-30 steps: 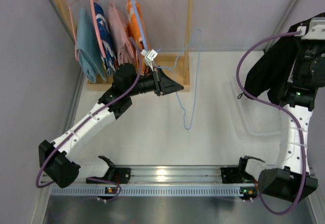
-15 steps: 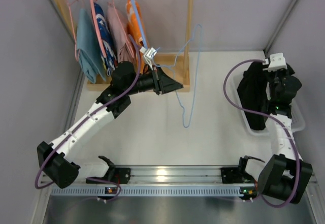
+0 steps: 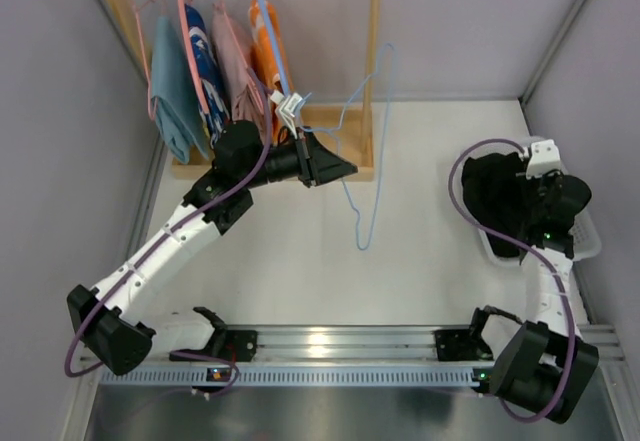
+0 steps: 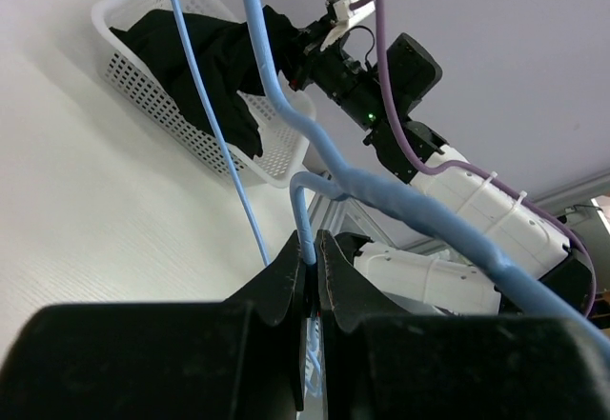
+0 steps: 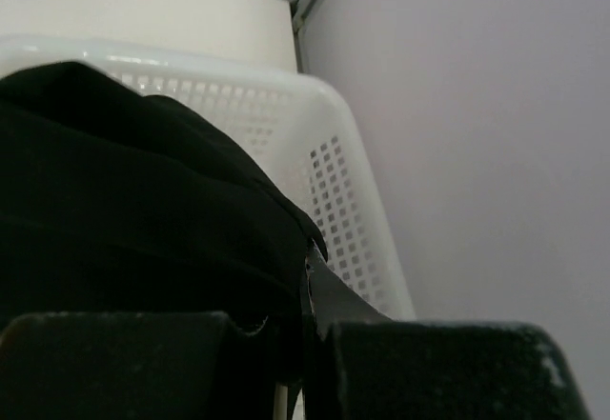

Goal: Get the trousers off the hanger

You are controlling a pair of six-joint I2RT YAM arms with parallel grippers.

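Black trousers pinched in tightly closed right gripper inside white basket for release, bare blue hanger clamped aside by left gripper.

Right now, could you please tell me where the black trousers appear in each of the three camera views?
Top external: far right, black trousers heaped in the white basket.
Left wrist: upper left, in the basket, behind the blue hanger.
Right wrist: filling the left side, pinched in the right gripper.
Shared landmark: the white basket.
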